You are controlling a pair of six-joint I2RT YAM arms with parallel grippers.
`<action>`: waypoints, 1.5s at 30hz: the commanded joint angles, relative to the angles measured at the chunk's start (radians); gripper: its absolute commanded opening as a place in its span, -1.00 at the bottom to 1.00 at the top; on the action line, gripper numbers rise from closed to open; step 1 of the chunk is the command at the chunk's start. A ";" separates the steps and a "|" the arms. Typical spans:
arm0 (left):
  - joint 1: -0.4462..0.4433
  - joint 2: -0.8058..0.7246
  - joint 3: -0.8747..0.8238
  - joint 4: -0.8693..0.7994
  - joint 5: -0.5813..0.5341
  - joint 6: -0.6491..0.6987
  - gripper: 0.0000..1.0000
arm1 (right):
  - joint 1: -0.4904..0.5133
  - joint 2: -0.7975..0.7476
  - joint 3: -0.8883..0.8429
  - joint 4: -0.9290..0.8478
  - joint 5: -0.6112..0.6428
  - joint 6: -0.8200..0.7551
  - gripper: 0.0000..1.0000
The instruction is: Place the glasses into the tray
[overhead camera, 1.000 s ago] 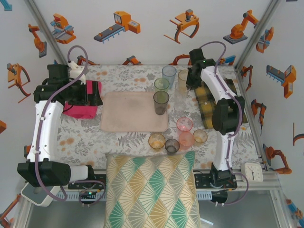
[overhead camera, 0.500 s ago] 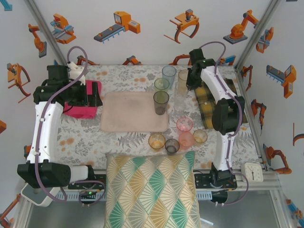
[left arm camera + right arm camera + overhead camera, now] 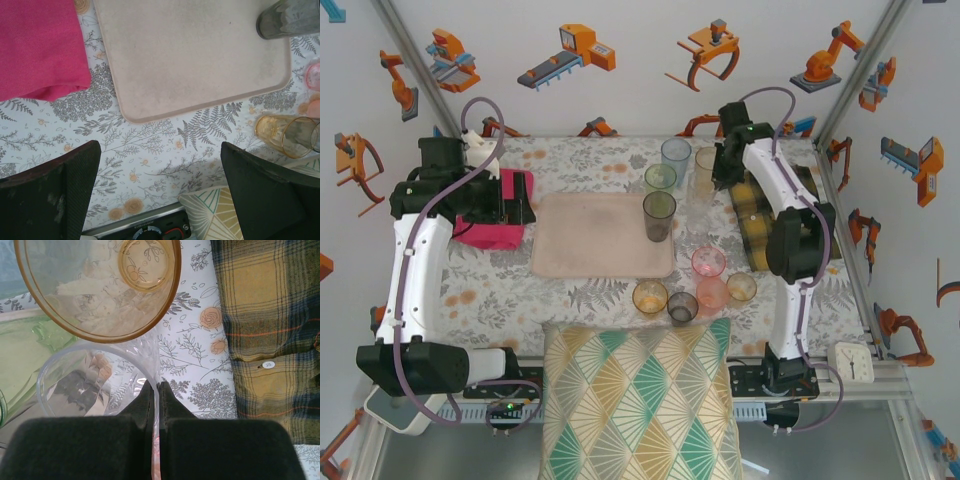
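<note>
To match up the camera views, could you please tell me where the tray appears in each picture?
Top external: the tray lies near the centre of the picture, slightly left.
Left wrist: it takes up the upper middle, running off the top edge.
Shared landmark: the bright pink cloth lies just left of the tray in both views.

Plain pale pink-beige tray (image 3: pixel 603 236); bright pink cloth (image 3: pixel 40 45). White tablecloth (image 3: pixel 150 145) w/ grey ferns, orange blooms. Yellow-navy plaid shirt (image 3: pixel 265 315). Cream cushion (image 3: pixel 640 400) w/ green, mustard fans. Three amber glasses (image 3: pixel 65 310), one clear glass (image 3: pixel 75 385).
</note>
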 commanded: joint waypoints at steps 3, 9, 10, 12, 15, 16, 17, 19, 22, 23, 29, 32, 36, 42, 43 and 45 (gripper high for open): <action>0.006 -0.023 0.004 0.007 0.015 -0.002 0.94 | 0.009 -0.050 0.041 -0.018 -0.006 -0.008 -1.00; 0.006 -0.025 0.009 0.006 0.019 -0.007 0.94 | 0.008 -0.073 0.027 -0.027 0.008 -0.015 -1.00; 0.006 -0.026 0.008 0.006 0.019 -0.006 0.94 | 0.009 -0.078 0.022 -0.028 0.009 -0.013 -1.00; 0.006 -0.026 0.007 0.006 0.020 -0.007 0.94 | 0.009 -0.090 0.012 -0.027 0.008 -0.014 -1.00; 0.007 -0.029 0.008 0.006 0.011 -0.008 0.94 | 0.009 -0.110 0.000 -0.021 0.012 -0.015 -1.00; 0.006 -0.029 0.006 0.008 0.010 -0.007 0.94 | 0.009 -0.114 -0.002 -0.021 0.014 -0.016 -1.00; 0.005 -0.028 0.008 0.007 0.010 -0.007 0.94 | 0.009 -0.118 -0.002 -0.021 0.016 -0.016 -1.00; 0.007 -0.026 0.010 0.007 0.013 -0.008 0.94 | 0.009 -0.122 -0.001 -0.027 0.016 -0.018 -1.00; 0.006 -0.026 0.009 0.007 0.016 -0.008 0.94 | 0.009 -0.131 -0.006 -0.032 0.016 -0.021 -1.00; 0.005 -0.025 0.009 0.007 0.017 -0.009 0.94 | 0.009 -0.136 -0.012 -0.032 0.017 -0.023 -1.00; 0.005 -0.021 0.012 0.007 0.020 -0.011 0.94 | 0.009 -0.171 -0.038 -0.032 0.022 -0.025 -1.00; 0.006 -0.019 0.014 0.008 0.023 -0.012 0.94 | 0.008 -0.187 -0.038 -0.039 0.019 -0.024 -1.00; 0.006 -0.020 0.011 0.008 0.021 -0.010 0.94 | 0.009 -0.210 -0.041 -0.047 0.016 -0.023 -1.00; 0.006 -0.025 0.009 0.008 0.016 -0.009 0.94 | 0.009 -0.246 -0.041 -0.059 0.014 -0.026 -1.00; 0.007 -0.025 0.009 0.008 0.016 -0.009 0.94 | 0.009 -0.252 -0.042 -0.061 0.014 -0.024 -1.00; 0.006 -0.024 0.008 0.009 0.016 -0.008 0.94 | 0.009 -0.269 -0.048 -0.064 0.010 -0.023 -1.00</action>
